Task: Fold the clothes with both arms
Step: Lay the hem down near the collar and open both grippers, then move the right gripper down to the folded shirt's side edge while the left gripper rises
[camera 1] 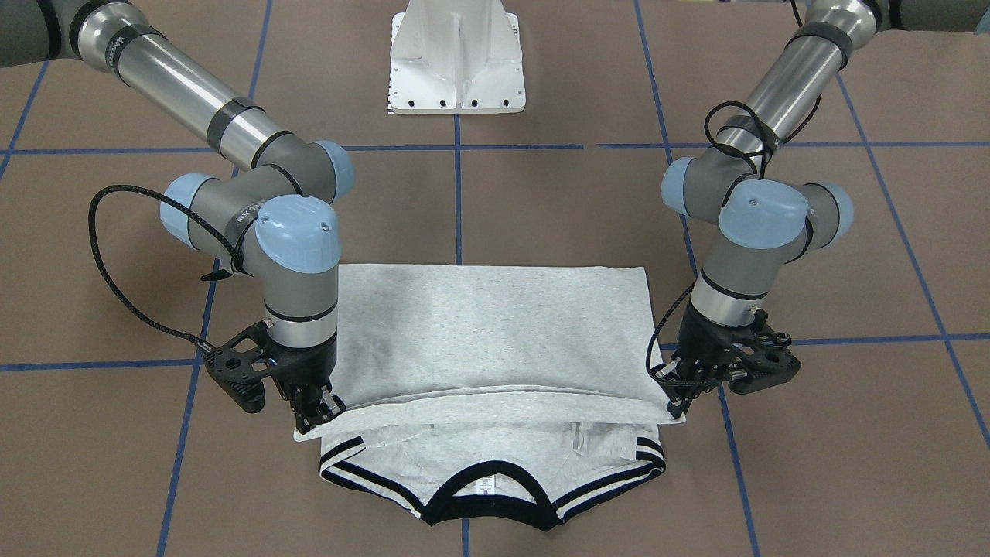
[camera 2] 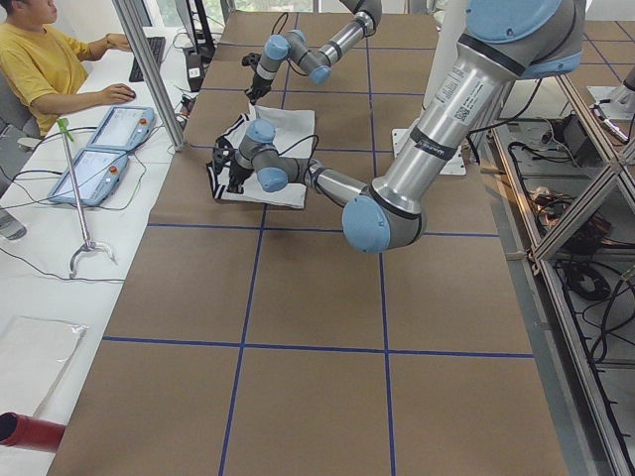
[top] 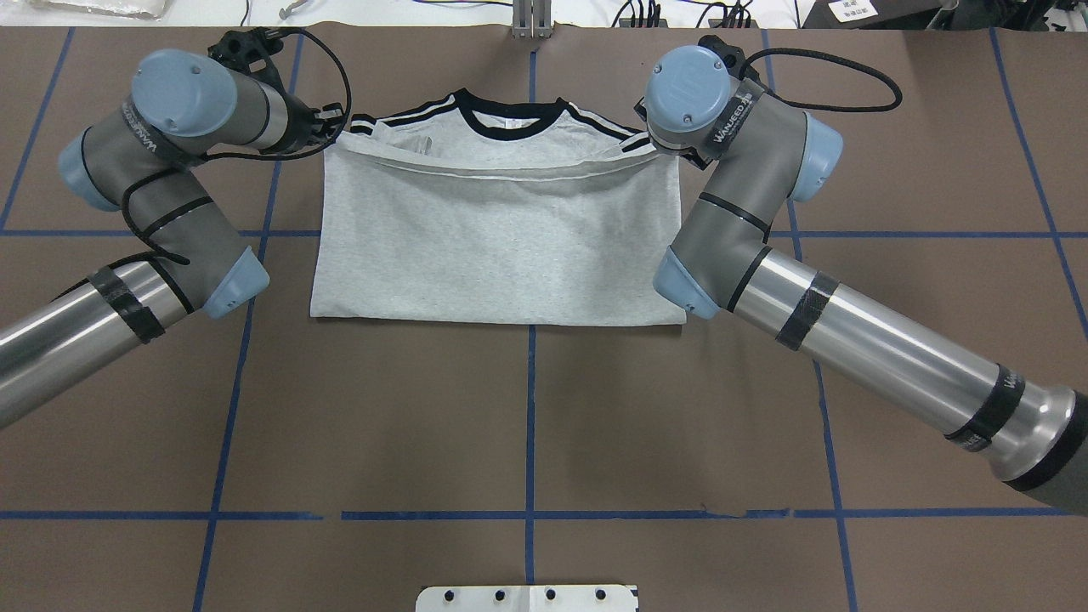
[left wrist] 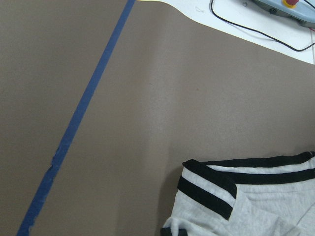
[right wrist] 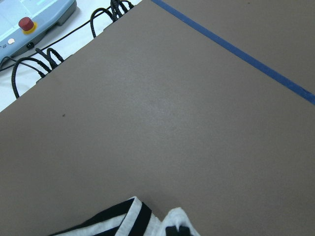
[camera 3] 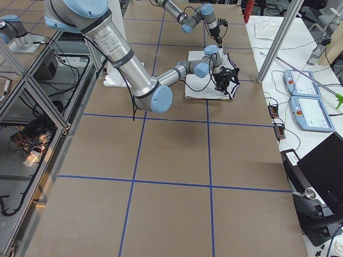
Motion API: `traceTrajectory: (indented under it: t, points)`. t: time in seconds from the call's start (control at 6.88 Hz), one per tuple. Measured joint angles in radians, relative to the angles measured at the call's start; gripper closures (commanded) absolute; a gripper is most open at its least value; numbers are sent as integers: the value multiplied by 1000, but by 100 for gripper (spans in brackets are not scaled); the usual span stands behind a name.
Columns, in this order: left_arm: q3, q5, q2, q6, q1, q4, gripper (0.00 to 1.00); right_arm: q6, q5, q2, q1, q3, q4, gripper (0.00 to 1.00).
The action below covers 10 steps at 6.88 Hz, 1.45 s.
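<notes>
Evidently my left claw and right claw clamp hem corners beside the collar; the T-shirt seems limp, light.

White lettering, seemingly "WANJEED", runs along the right arm beside the T-shirt; the T-shirt's neck label is unreadable

The brown table surface with blue tape lines lies open between the folded light grey T-shirt and the white metal pedestal. The silver-grey left arm and right arm wall in its two sides, black left gripper and right gripper clamped on the far corners. Beyond the black collar a narrow strip meets a white cable-strewn bench.
</notes>
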Motion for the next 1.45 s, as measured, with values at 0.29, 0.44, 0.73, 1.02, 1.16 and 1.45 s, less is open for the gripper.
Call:
traceTrajectory:
  t: [0.29, 0.44, 0.73, 1.02, 1.16, 1.45]
  points:
    - [24, -2, 6, 1, -27, -4, 55, -1, 0, 9, 6, -4, 1, 55]
    - [33, -3, 7, 1, -39, -6, 39, -1, 0, 12, 9, -4, 2, 54]
    - [37, -4, 7, -5, -48, -15, 35, 1, 1, 15, 10, -2, 3, 51]
    - [35, -14, 8, -5, -59, -85, 35, 16, 9, -25, -10, 75, 4, 43]
    - [27, -31, 9, -6, -65, -108, 37, 34, 10, -87, -44, 169, 4, 40]
    - [2, -101, 29, 12, -80, -181, 27, 104, 10, -204, -115, 363, -24, 39]
